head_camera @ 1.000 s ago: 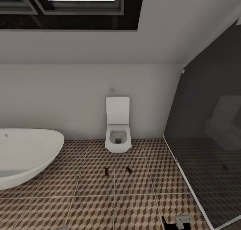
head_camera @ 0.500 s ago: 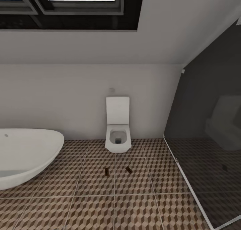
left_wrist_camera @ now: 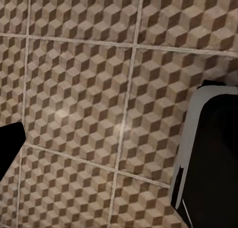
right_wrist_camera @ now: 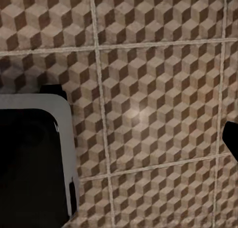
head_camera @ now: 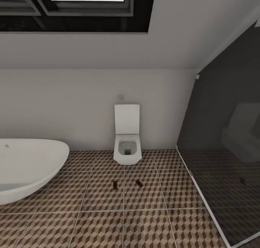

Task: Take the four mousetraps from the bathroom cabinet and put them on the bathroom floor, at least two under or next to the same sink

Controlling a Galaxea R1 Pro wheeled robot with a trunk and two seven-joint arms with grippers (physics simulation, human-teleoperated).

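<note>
Two mousetraps lie on the bathroom floor [head_camera: 101,222] in front of the toilet, one [head_camera: 115,185] lying lengthways and the other [head_camera: 139,183] turned at an angle a short way to its right. Both look small and dark from here. The left wrist view looks down at bare cube-pattern tiles [left_wrist_camera: 84,89], with my left gripper's dark fingertip [left_wrist_camera: 6,151] at the picture's edge. My right gripper's fingertip [right_wrist_camera: 232,138] likewise sits at the edge over bare tiles [right_wrist_camera: 158,89]. Nothing lies between the fingers of either gripper. The cabinet and the bathroom sink are out of view.
A white oval bathtub [head_camera: 25,168] stands at the left. The white toilet [head_camera: 127,141] is against the far wall. A dark glass shower screen [head_camera: 224,161] bounds the right side. My black, white-rimmed base shows in the wrist views [left_wrist_camera: 213,158] [right_wrist_camera: 29,163].
One second ago a gripper showed at the bottom right of the head view; it has dropped out of that picture. The mousetraps and the camera have not moved.
</note>
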